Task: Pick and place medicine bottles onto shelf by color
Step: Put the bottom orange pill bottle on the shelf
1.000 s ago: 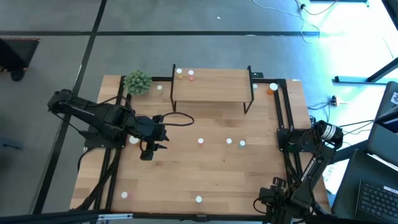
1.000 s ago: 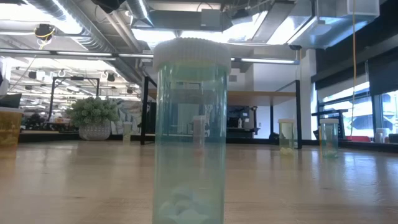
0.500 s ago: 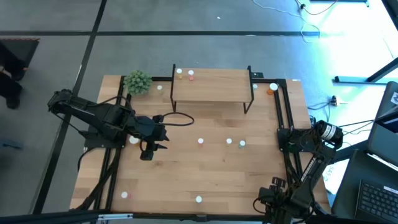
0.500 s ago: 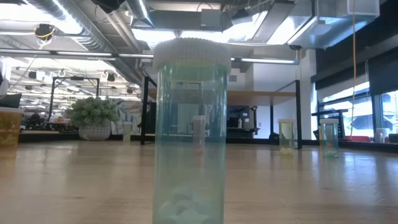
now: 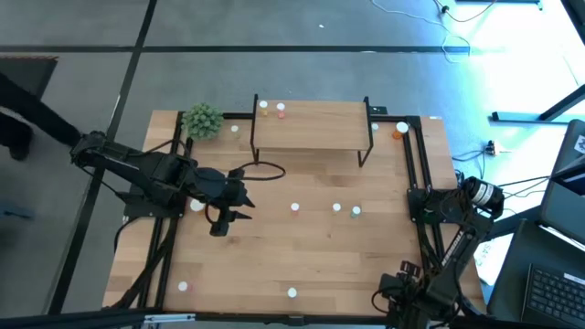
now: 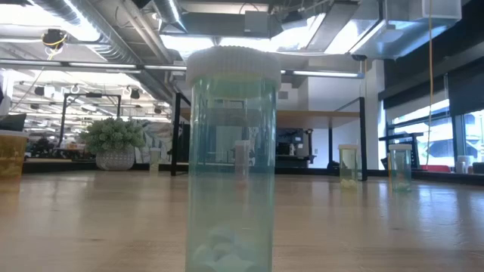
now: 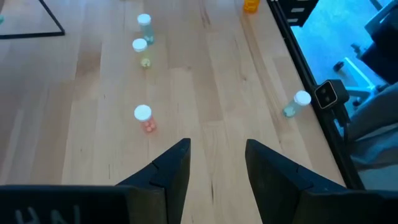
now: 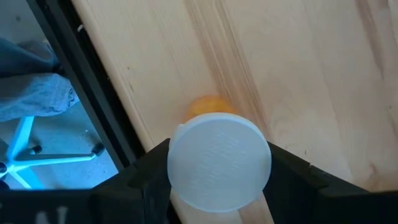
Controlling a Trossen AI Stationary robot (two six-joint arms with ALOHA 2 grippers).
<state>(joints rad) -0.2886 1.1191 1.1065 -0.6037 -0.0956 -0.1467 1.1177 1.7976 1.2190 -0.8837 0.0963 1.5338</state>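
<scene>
Since the earlier frame, the left end effector [image 5: 236, 203] turns a little; from above, two bottles already stand on the shelf [image 5: 311, 128]. At tabletop height, a green bottle [image 6: 231, 159] fills the foreground. Past the left wrist, its fingers [image 7: 177, 165] stand apart, empty, before a pink bottle [image 7: 143, 117]. Past the right wrist, that end effector [image 8: 219, 165] grips an orange bottle [image 8: 219, 158] beside the tabletop [image 8: 298, 68] edge; I judge a slip would send it over. Middle room holds three bottles.
</scene>
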